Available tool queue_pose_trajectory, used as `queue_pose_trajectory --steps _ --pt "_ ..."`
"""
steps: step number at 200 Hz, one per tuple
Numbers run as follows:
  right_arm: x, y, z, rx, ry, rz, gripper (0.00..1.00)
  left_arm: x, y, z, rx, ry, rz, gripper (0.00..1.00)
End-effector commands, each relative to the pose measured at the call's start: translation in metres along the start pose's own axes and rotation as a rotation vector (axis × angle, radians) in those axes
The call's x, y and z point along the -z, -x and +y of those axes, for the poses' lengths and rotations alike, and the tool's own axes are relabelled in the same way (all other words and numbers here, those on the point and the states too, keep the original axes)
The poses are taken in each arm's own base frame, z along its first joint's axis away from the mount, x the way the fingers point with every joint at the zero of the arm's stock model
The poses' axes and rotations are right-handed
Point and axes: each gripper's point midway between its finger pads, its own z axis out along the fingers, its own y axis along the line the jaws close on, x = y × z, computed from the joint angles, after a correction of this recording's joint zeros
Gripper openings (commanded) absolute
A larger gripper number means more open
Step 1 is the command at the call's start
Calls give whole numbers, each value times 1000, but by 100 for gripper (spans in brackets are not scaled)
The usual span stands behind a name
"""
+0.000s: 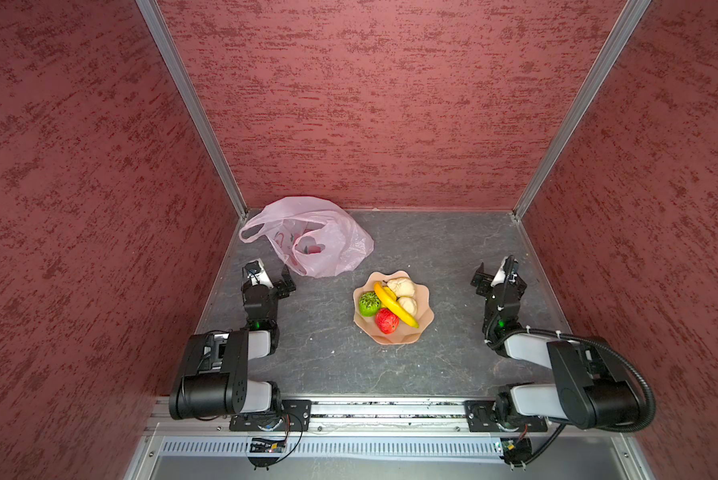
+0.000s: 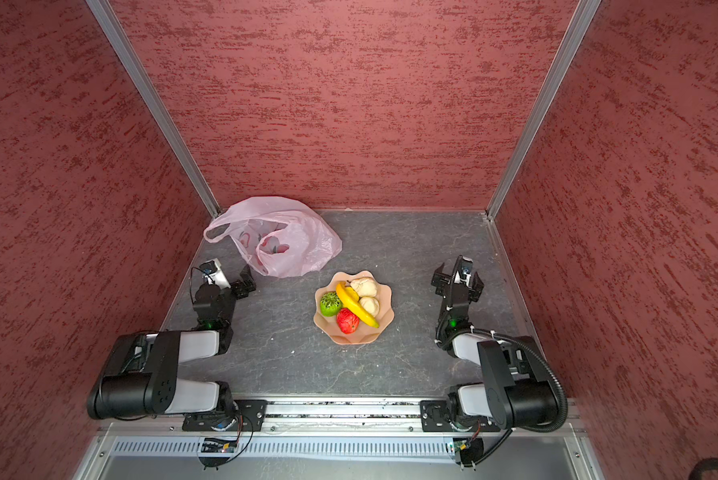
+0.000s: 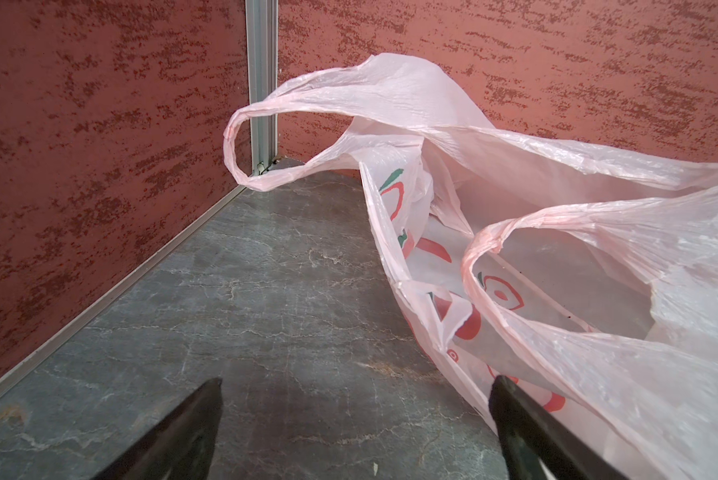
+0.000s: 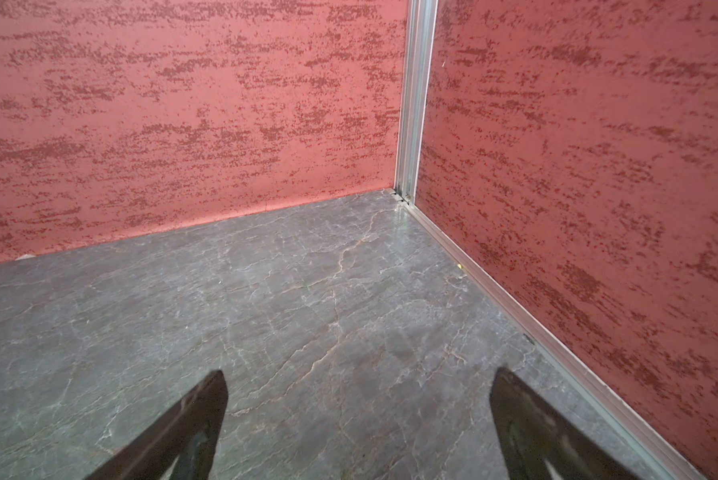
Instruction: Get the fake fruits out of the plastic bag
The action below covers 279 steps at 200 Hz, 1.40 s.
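Now we hold our left gripper point(image 3: 355, 384) wide apart beside the plastic bag point(image 1: 328, 237), right gripper point(image 4: 359, 374) likewise spread over the table point(image 4: 307, 311); fake fruits point(image 1: 394, 305) fill the bowl point(image 1: 394, 337).

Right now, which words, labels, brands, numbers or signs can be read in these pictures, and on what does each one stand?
None can be read.
plastic bag: only red and green fruit prints, no letters.
bowl and fake fruits: no marking.
Small circuit boards: too small to read.
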Motion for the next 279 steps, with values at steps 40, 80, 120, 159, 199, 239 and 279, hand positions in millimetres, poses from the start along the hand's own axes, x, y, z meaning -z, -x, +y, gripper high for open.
queue_pose_trajectory --steps 40,80,120,159,199,239,279 --pt "-6 5 -9 -26 2 -65 99 -6 -2 -17 -58 -75 -8 100" --pt "-11 -4 -2 -10 52 -39 99 -11 -8 -20 -68 -93 4 100" --pt "-13 -5 1 -4 74 -33 99 -17 -12 -24 -80 -104 27 100" --pt "-19 -9 6 -2 117 -3 99 -21 -14 -27 -95 -102 48 100" --pt "-21 -15 8 -12 150 7 99 -24 -15 -29 -109 -95 61 100" --pt "-21 -19 9 -17 173 9 99 -25 -15 -29 -114 -87 63 100" --pt "-21 -20 8 -16 174 12 99 -26 -16 -31 -127 -78 67 100"
